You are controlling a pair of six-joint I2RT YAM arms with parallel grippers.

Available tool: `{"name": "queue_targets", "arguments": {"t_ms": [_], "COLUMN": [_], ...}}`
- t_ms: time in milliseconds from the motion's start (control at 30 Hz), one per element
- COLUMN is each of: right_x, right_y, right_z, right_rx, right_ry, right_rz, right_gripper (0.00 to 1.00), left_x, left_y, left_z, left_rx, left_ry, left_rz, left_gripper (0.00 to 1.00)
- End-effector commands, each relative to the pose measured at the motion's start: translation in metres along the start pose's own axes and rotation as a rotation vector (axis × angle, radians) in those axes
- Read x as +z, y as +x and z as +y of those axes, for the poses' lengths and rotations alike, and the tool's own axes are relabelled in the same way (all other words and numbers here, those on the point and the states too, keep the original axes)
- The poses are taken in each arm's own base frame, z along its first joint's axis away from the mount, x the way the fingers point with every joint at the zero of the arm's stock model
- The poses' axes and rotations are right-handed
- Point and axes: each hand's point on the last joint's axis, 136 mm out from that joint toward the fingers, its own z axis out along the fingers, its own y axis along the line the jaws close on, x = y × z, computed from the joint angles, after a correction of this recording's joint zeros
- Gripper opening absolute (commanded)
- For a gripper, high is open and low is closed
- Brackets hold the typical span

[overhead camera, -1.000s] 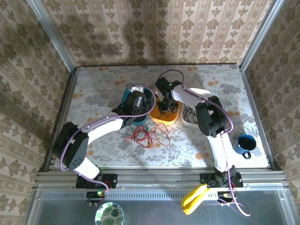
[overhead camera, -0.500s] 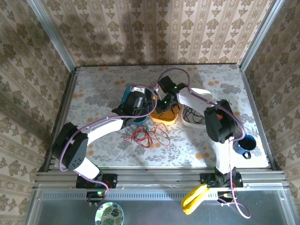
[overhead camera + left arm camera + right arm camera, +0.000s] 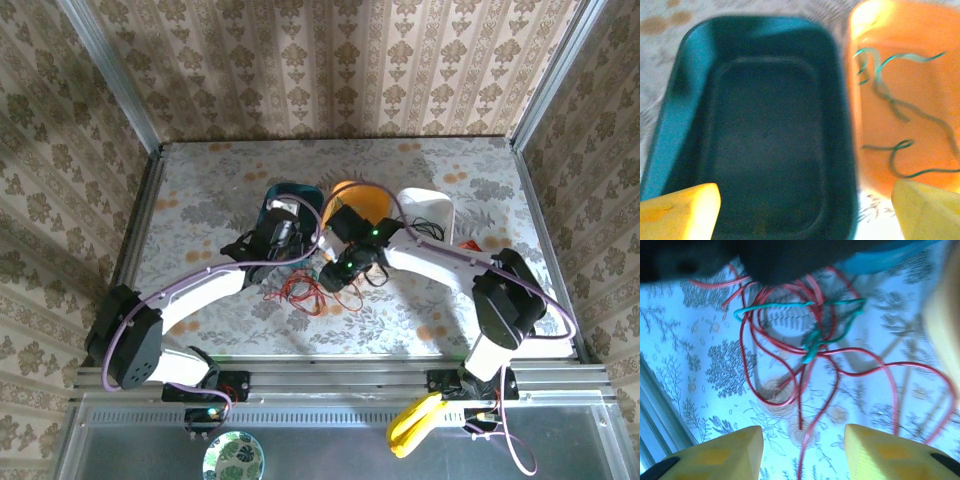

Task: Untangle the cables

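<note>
Overhead view: bright, even, daylight-like light, sharp throughout. Soft, faint arm shadows lie on the table point(image 3: 220, 185) in front of the orange bin point(image 3: 352, 192). The wall well left of the bin is in shade. Left wrist view: soft all over. The orange bin's far corner is blown out to pale yellow. The teal bin point(image 3: 765, 140) just left of it is dark, its inner detail lost. The left gripper's fingertips point(image 3: 680, 212) are defocused, with glare on one. Right wrist view: blue cast, table washed out. The red cables point(image 3: 782, 365) are slightly soft. The right gripper's fingertips point(image 3: 715, 455) are blurred, nearest the lens.
</note>
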Motion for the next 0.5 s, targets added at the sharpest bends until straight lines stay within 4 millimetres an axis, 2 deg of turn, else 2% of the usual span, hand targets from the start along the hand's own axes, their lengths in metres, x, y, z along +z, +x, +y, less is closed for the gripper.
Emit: {"name": "queue_targets", "arguments": {"t_ms": [0, 167, 300, 467], "right_x": [0.017, 0.034, 0.042, 0.045], "right_y": [-0.007, -0.020, -0.030, -0.039], "right_z": [0.010, 0.011, 0.003, -0.014], "right_rx": [-0.073, -0.061, -0.045, -0.016], "right_ry": [-0.035, -0.055, -0.031, 0.006], "right_rz": [0.040, 0.025, 0.009, -0.020], "right_gripper": [0.48, 0.47, 0.46, 0.34], "left_x": [-0.009, -0.011, -0.009, -0.008], "left_y": [0.010, 0.019, 0.022, 0.022], "left_z": [0.036, 0.044, 0.043, 0.037], "left_rx": [-0.182, -0.215, -0.202, -0.185], "left_ry": [-0.114, -0.134, -0.133, -0.106], "left_rz": [-0.001, -0.002, 0.017, 0.016], "left_gripper": [0.89, 0.89, 0.89, 0.89]}}
